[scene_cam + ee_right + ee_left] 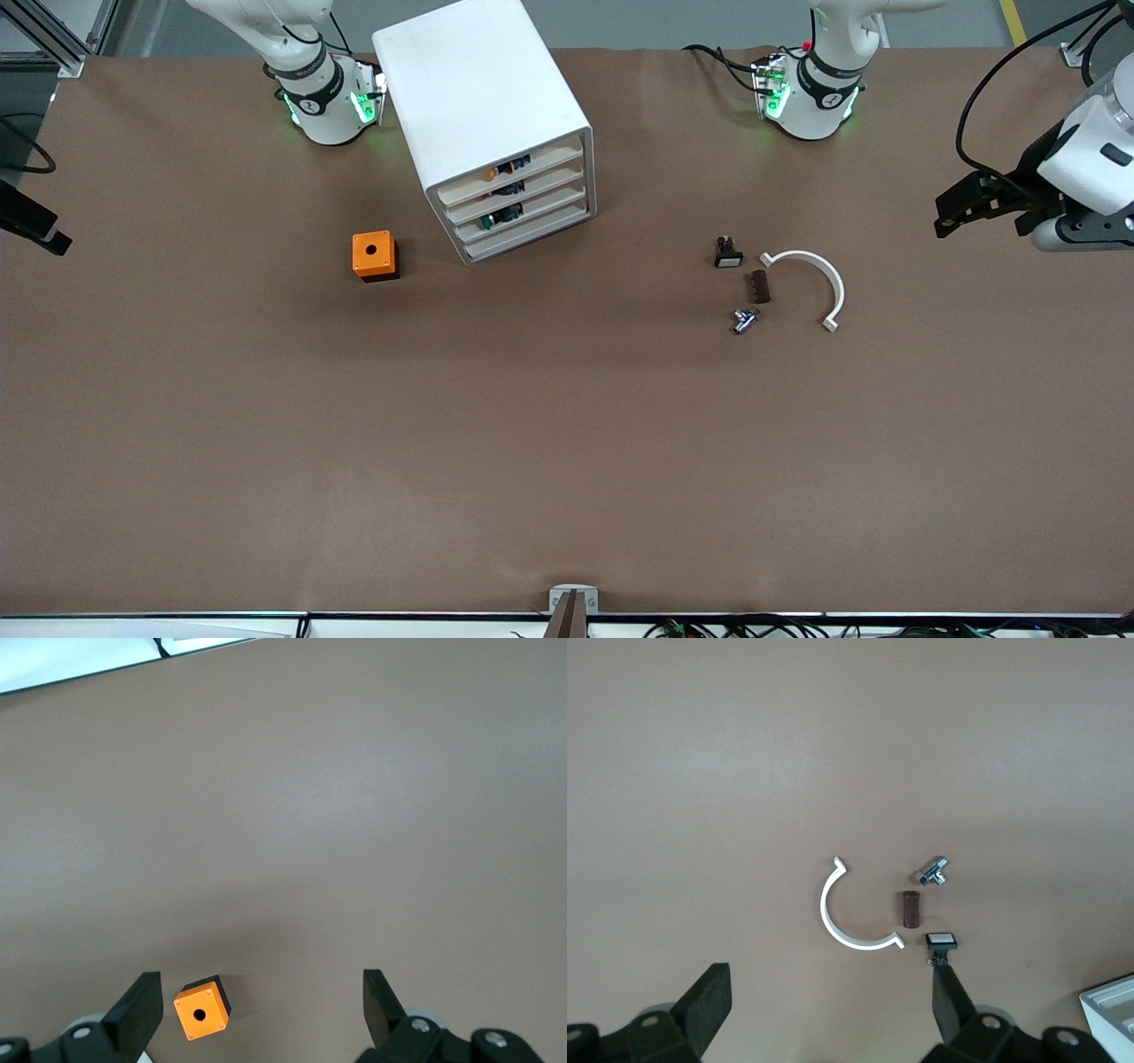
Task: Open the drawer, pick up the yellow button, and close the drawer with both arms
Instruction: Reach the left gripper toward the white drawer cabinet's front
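Note:
The white cabinet (483, 84) stands between the two arm bases, and its corner shows in the left wrist view (1112, 1010). Its top drawer (523, 166) is pushed in like the two below it. The orange button (491, 175) shows in the gap above that drawer's lip. My left gripper (943, 217) hangs open and empty over the left arm's end of the table, with its fingers wide apart (830, 1010). My right gripper (40, 232) hangs open and empty at the right arm's end (259, 1014), high above the table.
An orange square box with a hole (375, 255) sits beside the cabinet and shows in the right wrist view (202, 1008). Toward the left arm's end lie a black button with a white cap (728, 254), a brown block (759, 286), a metal fitting (744, 320) and a white curved clip (819, 279).

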